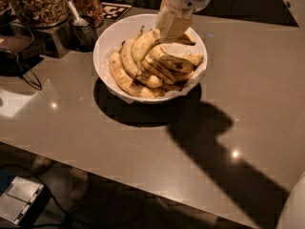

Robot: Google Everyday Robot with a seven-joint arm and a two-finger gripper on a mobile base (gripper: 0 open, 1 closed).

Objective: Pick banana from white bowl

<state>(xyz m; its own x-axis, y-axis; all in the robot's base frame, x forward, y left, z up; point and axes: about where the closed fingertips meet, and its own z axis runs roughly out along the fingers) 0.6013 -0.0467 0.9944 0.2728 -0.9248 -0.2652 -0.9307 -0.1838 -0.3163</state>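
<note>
The white bowl stands at the back middle of the grey table and holds several bananas. My gripper comes down from the white arm over the bowl's right half. It is shut on the middle of the banana, a curved bright yellow one. The banana hangs tilted down to the left, above the rest of the pile. The other bananas below are brown-spotted. The fingertips are in plain view in front of the banana.
Glass jars of nuts and a metal cup with a spoon stand left of the bowl. A black cable lies at the far left. The table's front edge runs diagonally below. A grey box sits on the floor.
</note>
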